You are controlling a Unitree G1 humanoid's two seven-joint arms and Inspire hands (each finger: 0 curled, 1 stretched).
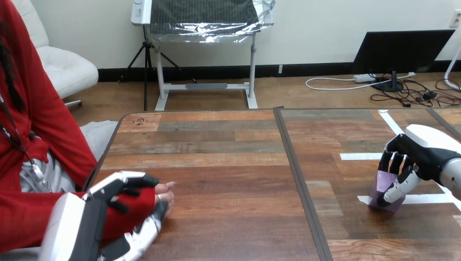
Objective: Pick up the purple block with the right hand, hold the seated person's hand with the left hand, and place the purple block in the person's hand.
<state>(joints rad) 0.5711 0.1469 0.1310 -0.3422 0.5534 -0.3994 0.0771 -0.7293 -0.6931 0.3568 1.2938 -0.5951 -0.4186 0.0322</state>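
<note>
Head view, wooden plank table (217, 163): split by a dark seam (296, 163) running front to back, the mark for every place below
Person's hand (163, 197): well left of the seam, resting on the table, a red sleeve (130, 209) reaching to its wrist; the fingers look loosely curled rather than cupped, so a block set there could roll off
Left hand (95, 215): left of the seam, fingers and thumb over the red sleeve, half open in the air above the person's wrist; a tug or too hard a squeeze might turn the palm away
Right hand (409, 157): well right of the seam, fingers and thumb closed on the block from above; the hold looks shallow, so the block may slip on lifting
Small purple block (380, 184): right of the seam, standing on the table beside white tape strips (359, 156); boxy and matte, pale lavender, partly hidden by the fingers
</note>
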